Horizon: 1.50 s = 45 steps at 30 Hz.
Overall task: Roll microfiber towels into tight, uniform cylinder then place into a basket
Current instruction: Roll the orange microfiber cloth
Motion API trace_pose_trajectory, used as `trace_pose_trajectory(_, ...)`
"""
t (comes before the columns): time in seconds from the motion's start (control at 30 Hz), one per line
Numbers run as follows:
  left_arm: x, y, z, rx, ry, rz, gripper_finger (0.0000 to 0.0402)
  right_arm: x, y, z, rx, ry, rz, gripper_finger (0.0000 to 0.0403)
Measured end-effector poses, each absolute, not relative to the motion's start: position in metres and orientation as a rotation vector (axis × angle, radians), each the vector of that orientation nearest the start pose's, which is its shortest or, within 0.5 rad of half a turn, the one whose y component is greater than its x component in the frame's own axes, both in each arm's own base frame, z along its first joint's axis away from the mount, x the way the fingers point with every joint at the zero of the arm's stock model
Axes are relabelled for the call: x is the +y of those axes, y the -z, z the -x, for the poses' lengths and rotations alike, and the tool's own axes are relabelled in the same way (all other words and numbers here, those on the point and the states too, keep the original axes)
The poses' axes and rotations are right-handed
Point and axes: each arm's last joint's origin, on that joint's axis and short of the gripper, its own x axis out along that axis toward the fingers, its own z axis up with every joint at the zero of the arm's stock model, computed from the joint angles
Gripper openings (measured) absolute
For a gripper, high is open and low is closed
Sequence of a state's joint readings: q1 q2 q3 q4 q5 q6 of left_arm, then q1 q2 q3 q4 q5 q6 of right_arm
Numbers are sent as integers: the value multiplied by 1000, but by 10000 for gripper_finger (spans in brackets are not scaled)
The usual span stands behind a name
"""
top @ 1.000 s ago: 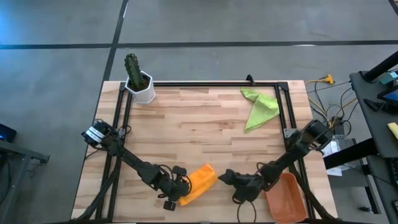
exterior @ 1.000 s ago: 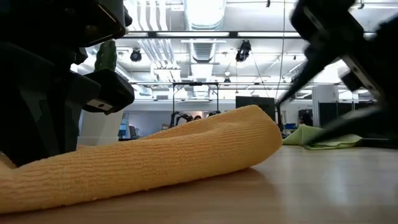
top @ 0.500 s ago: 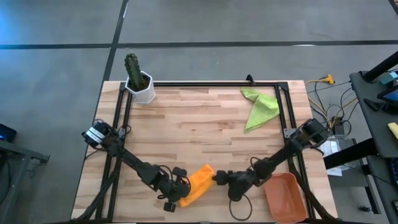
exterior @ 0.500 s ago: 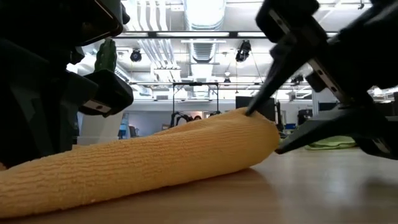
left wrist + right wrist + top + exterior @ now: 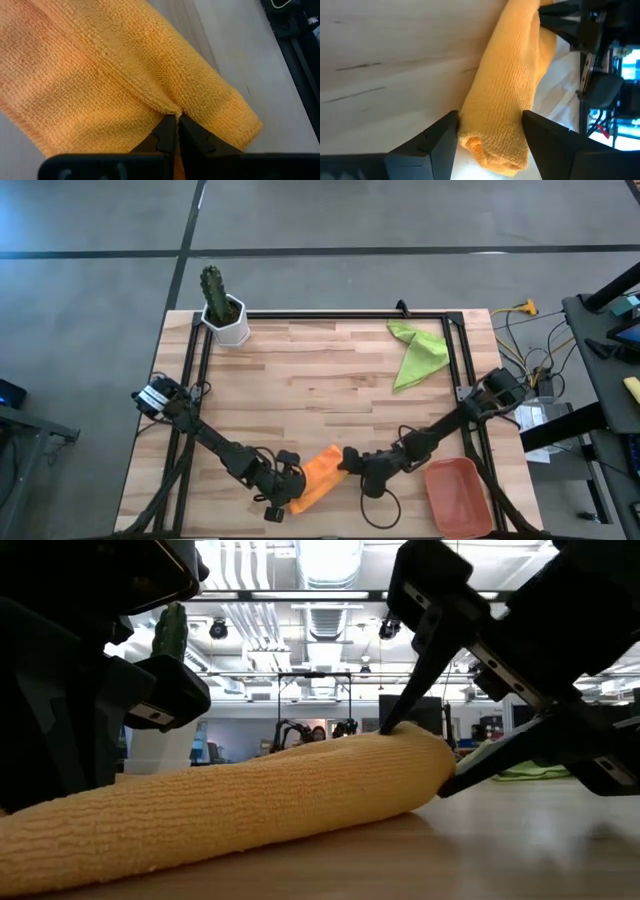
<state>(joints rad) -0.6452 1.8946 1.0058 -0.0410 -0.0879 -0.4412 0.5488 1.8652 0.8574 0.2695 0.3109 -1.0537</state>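
The orange microfiber towel (image 5: 318, 475) lies rolled into a loose cylinder on the table near its front edge, slanting from near left to far right. My left gripper (image 5: 288, 488) is shut on the roll's near-left end. My right gripper (image 5: 345, 463) is open, one finger on either side of the roll's far-right end (image 5: 495, 145). The green towel (image 5: 415, 355) lies crumpled at the far right of the table. The terracotta basket (image 5: 457, 498) sits at the near right corner. My left gripper pinches a raised fold of the orange cloth (image 5: 172, 106) between its two fingertips, at the roll's near-left end. The fingers slant down at it from the table's left. The roll rests along its length on the table. My right gripper has one finger (image 5: 400, 715) over the roll's end and the other (image 5: 470, 772) low beside it; I cannot tell whether they touch the cloth.
A white pot with a cactus (image 5: 225, 315) stands at the far left corner. A dark frame (image 5: 330, 316) runs along the table's far and side edges. Bare wood (image 5: 320, 390) lies between the roll and the green towel.
My right gripper has gone toward the table's left, from beside the basket to the roll's far-right end, which now sits between its fingers. The roll and my left gripper have stayed where they were.
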Motion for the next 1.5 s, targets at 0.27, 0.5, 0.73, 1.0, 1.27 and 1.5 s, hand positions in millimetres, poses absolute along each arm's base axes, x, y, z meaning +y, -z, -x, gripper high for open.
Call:
trace_pose_trajectory(0.27,-217,-125,-291,957,316,66,0,168,-119,-307,501,-535,1248,174)
trace_pose_trajectory(0.5,-218,-125,-291,958,317,65,0,162,-118,-312,507,-584,1065,103)
trace_pose_trajectory(0.73,-218,-125,-291,959,319,63,0,151,-116,-316,568,-632,793,19)
trace_pose_trajectory(1.0,-220,-136,-286,942,331,56,0,133,-116,-323,643,-724,414,15)
trace_pose_trajectory(1.27,-221,-145,-283,916,364,41,5,111,-121,-333,699,-704,15,14)
trace_pose_trajectory(1.5,-222,-144,-280,937,355,19,84,101,-115,-331,800,-649,-102,14)
